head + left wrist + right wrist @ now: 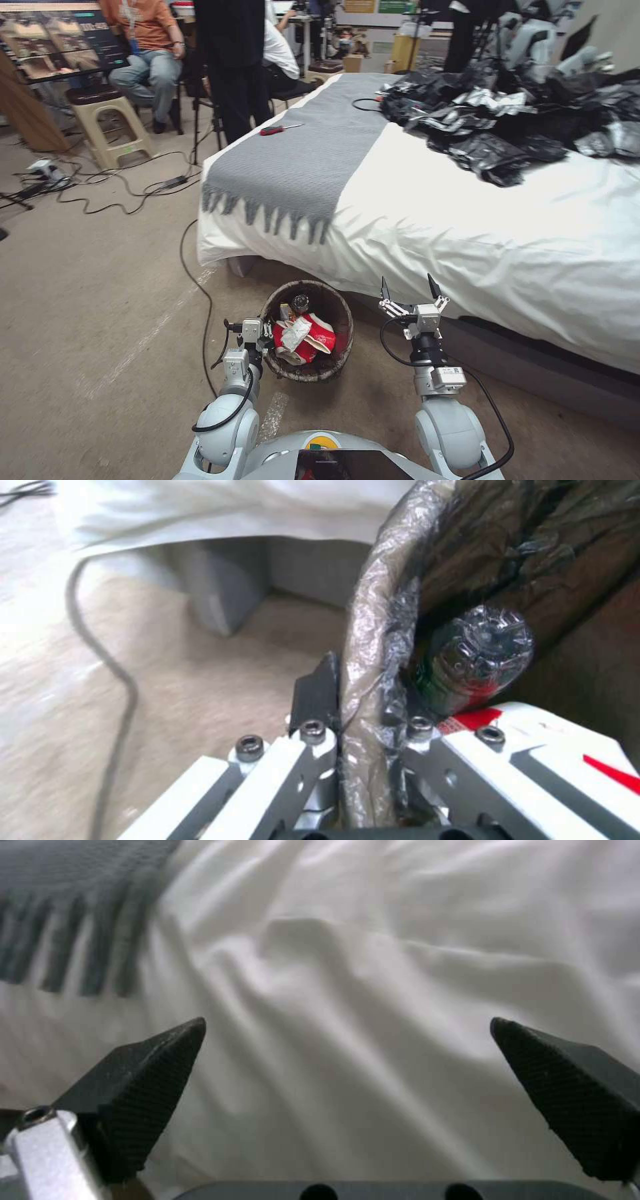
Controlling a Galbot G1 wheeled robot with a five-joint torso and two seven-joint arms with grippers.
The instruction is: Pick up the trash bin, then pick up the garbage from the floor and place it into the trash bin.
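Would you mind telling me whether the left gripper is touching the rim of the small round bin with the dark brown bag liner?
Touching. In the left wrist view the left gripper is shut on the lined rim of the bin, one finger outside, the other inside.

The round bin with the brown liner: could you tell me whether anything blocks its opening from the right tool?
Nothing visible does. The open right tool hangs empty beside the round brown-lined bin, whose top is uncovered; the left tool clamps the rim.

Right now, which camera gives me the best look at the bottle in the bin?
The left wrist view: the bottle sits close up inside the trash bin, whose rim the left end effector clamps. The head view shows just its top among wrappers. The right wrist view faces the bedsheet.
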